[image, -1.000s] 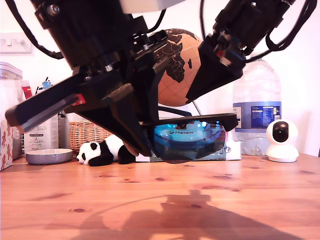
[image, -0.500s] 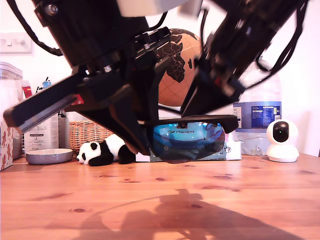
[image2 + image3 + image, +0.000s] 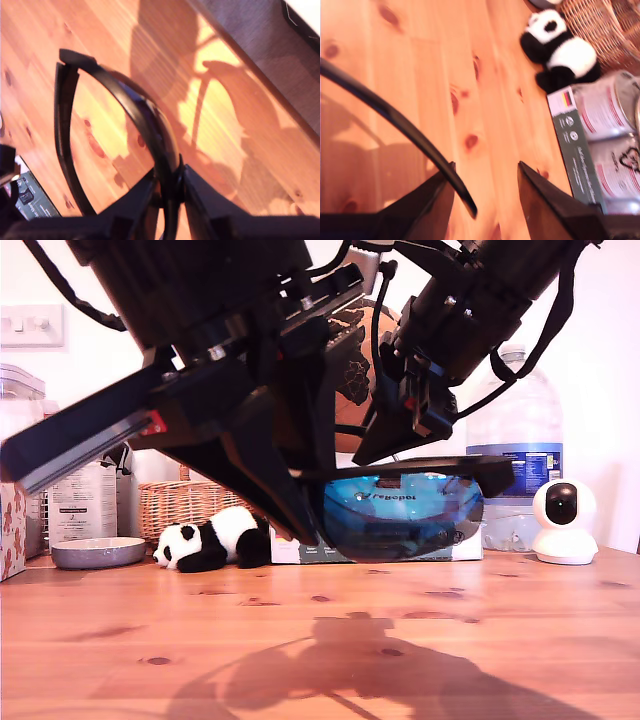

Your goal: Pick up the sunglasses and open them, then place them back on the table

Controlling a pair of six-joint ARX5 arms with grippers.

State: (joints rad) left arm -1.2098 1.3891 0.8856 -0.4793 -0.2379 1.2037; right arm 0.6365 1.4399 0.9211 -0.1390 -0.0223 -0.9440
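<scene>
My first gripper (image 3: 170, 187) jaws clamp the sunglasses (image 3: 403, 512); second gripper (image 3: 482, 192) jaws gape

A white wall (image 3: 600, 360) stands at the far side, with a light switch plate (image 3: 30, 326) at the exterior view's left. Bright light casts dark shadows (image 3: 380, 670) on the near surface.

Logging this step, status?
My first gripper shut on the black wraparound sunglasses with blue lenses, held above the pine table. My second gripper open around one temple arm. Nothing in the way.
</scene>
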